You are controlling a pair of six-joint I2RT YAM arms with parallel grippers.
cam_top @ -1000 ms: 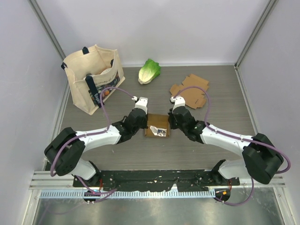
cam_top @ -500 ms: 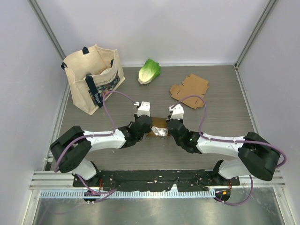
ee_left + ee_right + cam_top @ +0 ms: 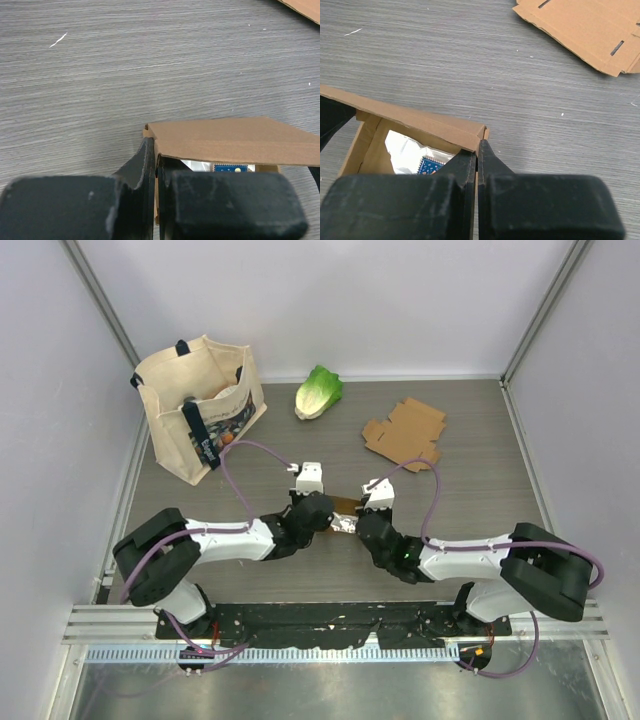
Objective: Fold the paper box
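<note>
Seen from above, both arms have drawn back toward their bases since a second ago, bringing a flap of the paper box [image 3: 343,508] with them. The box now sits mid-table, mostly hidden between the left gripper [image 3: 318,512] and the right gripper [image 3: 368,520]. I count one box, one flat cardboard blank [image 3: 407,432], one lettuce [image 3: 318,391] and one tote bag [image 3: 200,405] on the table [image 3: 480,470]. At the left wrist, the fingers are pinched onto the box's corner wall, with a flap stretching rightward. At the right wrist, the fingers clamp a box wall at its corner. One silver-and-blue packet [image 3: 417,155] lies inside, left of them.
</note>
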